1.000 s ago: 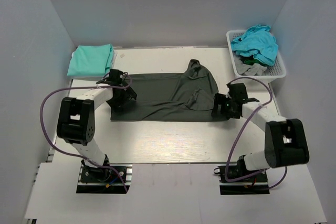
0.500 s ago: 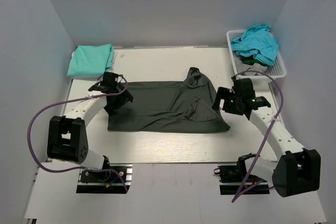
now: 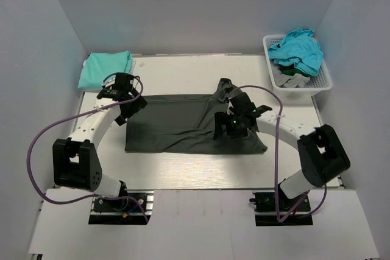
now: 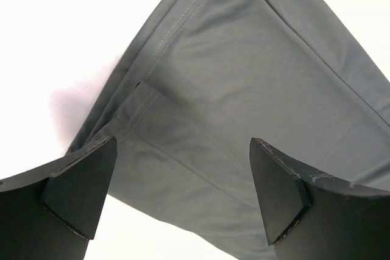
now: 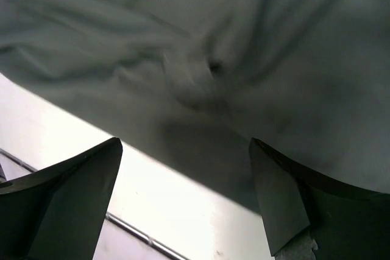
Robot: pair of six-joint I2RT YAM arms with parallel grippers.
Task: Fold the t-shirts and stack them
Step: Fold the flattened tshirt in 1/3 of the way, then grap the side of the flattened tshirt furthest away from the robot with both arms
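Observation:
A dark charcoal t-shirt [image 3: 173, 125] lies spread flat mid-table, with a bunched fold at its far right part. My left gripper [image 3: 130, 109] is open and empty just above the shirt's left hem; the left wrist view shows the hem corner [image 4: 244, 77] between its fingers [image 4: 79, 187]. My right gripper [image 3: 223, 130] is open and empty over the shirt's right part; its wrist view shows wrinkled dark cloth [image 5: 213, 59] and the shirt's edge on the table. A folded mint-green t-shirt [image 3: 105, 69] lies at the far left. Turquoise [image 3: 297, 50] and grey [image 3: 290, 81] t-shirts sit in the basket.
The white lattice basket [image 3: 325, 81] stands at the far right corner. White walls close in the table on the left, back and right. A metal rail runs along the table's near edge [image 5: 128, 232]. Purple cables loop beside both arms.
My right gripper has swung left from the shirt's right edge to over its right part. My left gripper has moved a little farther back along the left hem. The shirt's near right corner lies about as far right as before.

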